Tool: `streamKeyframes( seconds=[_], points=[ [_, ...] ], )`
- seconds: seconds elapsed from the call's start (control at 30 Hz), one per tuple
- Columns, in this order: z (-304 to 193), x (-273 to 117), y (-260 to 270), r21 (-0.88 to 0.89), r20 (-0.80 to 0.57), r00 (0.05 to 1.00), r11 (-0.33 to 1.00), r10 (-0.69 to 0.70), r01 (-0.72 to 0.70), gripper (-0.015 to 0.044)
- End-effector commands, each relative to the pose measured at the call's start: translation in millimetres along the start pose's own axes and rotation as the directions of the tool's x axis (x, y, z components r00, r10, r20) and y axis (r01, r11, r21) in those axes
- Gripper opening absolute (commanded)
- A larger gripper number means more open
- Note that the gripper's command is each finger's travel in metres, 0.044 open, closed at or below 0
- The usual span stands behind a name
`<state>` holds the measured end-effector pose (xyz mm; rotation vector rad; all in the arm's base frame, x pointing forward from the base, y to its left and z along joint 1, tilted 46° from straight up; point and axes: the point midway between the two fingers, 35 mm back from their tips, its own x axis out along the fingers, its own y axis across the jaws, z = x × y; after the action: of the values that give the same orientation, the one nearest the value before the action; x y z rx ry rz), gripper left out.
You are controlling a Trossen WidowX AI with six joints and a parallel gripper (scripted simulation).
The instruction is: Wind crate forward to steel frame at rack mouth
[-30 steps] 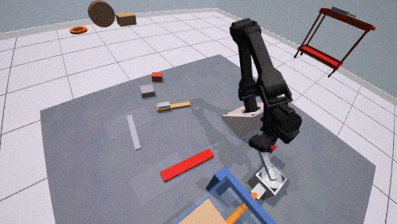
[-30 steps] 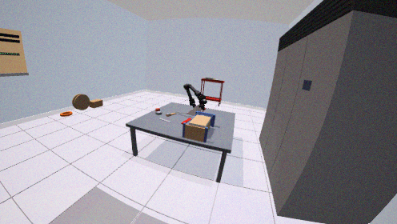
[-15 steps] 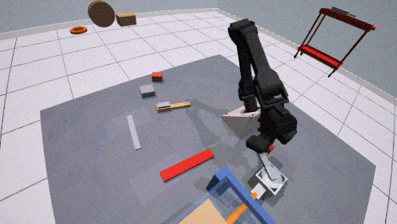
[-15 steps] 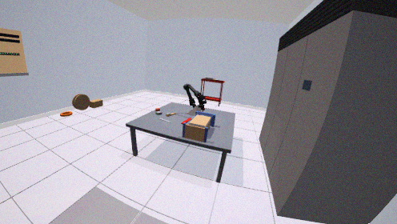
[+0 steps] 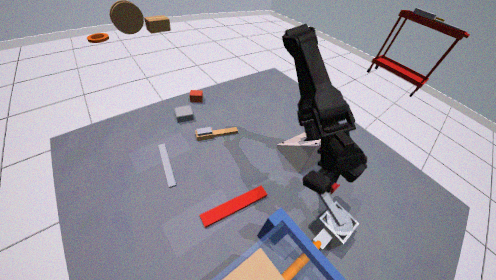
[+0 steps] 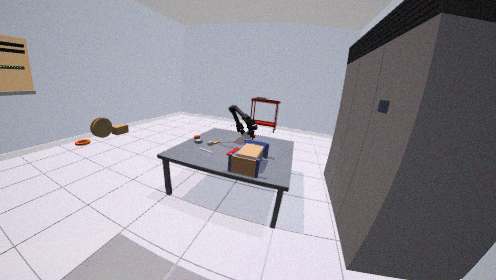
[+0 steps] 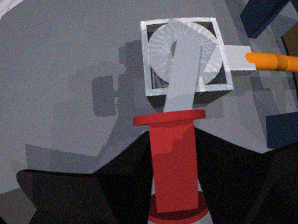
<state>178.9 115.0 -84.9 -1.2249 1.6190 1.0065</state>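
My gripper (image 5: 328, 187) (image 7: 169, 135) is shut on the red grip of the winch handle (image 5: 331, 205) (image 7: 182, 75). The handle's flat grey arm reaches over the hand winch (image 5: 344, 230) (image 7: 160, 57), an open pale frame around a ribbed round drum. The arm's far end lies above the drum and hides the hole and the key, so I cannot tell how deep the key sits. An orange rod (image 5: 296, 266) (image 7: 277, 61) runs from the winch side towards the tan crate (image 5: 252, 267) (image 6: 252, 151). The crate looks flat inside the blue-framed cubby (image 5: 278, 218) (image 6: 265, 144). Its front gap is unclear.
A red bar (image 5: 233, 206) lies beside the cubby. A pale strip (image 5: 167, 165), a wooden-handled tool (image 5: 222, 131), a grey block (image 5: 184, 113) and a red block (image 5: 196, 96) lie farther off. A pale angled piece (image 5: 301, 142) stands by the arm.
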Motion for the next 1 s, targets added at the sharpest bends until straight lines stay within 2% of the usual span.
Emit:
streamKeyframes(
  seconds=[0.0,0.97],
  points=[
    [-5.3,-0.6,-23.0,0.029,-0.017,0.998,0.998,-0.052,0.053,0.0],
    [-2.0,-0.3,-55.1,0.03,-0.017,0.998,0.998,-0.055,0.055,0.0]
  ],
)
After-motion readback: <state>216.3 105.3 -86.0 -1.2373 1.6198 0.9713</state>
